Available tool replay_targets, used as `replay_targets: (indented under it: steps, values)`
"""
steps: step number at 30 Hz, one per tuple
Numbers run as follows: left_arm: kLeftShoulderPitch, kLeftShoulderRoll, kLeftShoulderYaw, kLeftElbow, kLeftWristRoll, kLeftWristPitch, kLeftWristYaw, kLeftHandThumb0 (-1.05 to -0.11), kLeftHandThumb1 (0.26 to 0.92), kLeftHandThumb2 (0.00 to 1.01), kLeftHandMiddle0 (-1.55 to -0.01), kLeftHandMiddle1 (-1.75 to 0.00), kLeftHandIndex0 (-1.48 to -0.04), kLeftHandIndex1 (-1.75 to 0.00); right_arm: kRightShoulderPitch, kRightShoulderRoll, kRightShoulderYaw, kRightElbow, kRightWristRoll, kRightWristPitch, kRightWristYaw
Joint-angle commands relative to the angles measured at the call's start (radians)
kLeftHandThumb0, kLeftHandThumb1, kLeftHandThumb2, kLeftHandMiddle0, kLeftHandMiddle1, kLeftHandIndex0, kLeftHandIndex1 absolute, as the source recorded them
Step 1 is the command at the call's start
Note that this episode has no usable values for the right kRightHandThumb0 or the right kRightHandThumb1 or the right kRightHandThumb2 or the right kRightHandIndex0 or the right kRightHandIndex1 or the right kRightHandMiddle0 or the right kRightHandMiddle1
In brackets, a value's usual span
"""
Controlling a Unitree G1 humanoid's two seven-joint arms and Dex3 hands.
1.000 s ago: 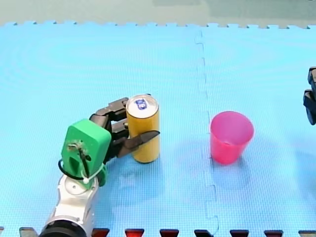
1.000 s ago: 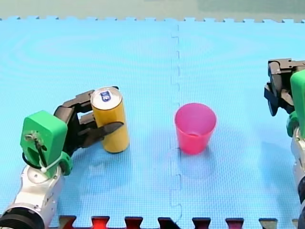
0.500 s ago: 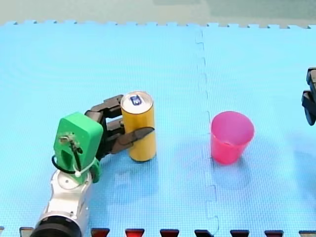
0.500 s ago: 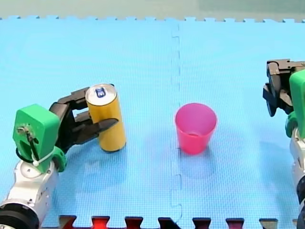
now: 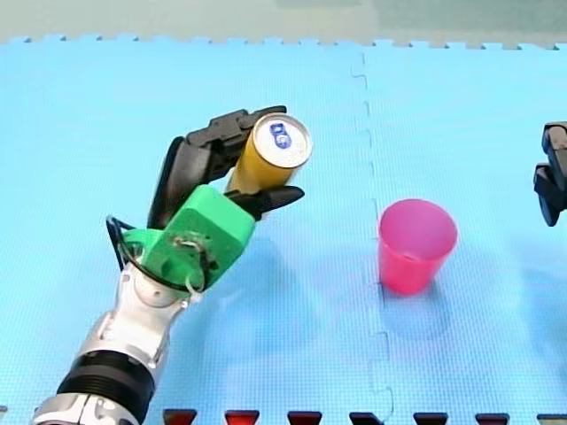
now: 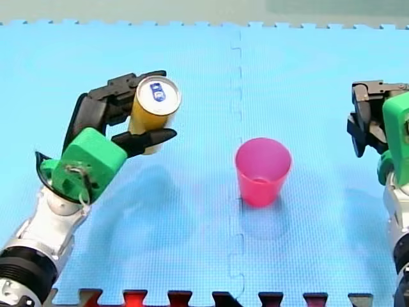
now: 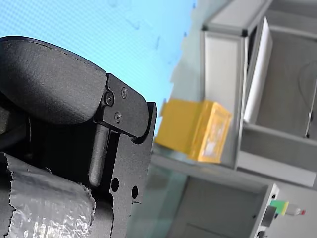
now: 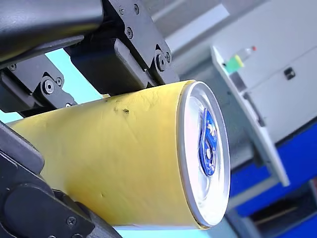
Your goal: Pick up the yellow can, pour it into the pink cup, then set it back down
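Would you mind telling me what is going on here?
The left robot hand grips the yellow can and holds it tilted in the air above the blue mat, left of the pink cup. The cup stands upright, and the can is not over it. The right robot hand is at the right edge, holding nothing.
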Motion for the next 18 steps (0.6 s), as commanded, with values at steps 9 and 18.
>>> replay_targets:
  steps: [9,18]
  values:
    - [-0.061,0.003,-0.127,-0.065,0.141,0.150,0.166,-0.372,0.759,0.00,-1.33,0.00,-1.22,0.00,-0.008,0.011,-0.031,-0.001,0.049,0.027,0.053]
    - [-0.125,0.027,-0.304,-0.001,0.361,0.168,0.380,-0.394,0.754,0.00,-1.38,-0.02,-1.26,-0.02,-0.007,0.019,-0.032,-0.005,0.050,0.027,0.056]
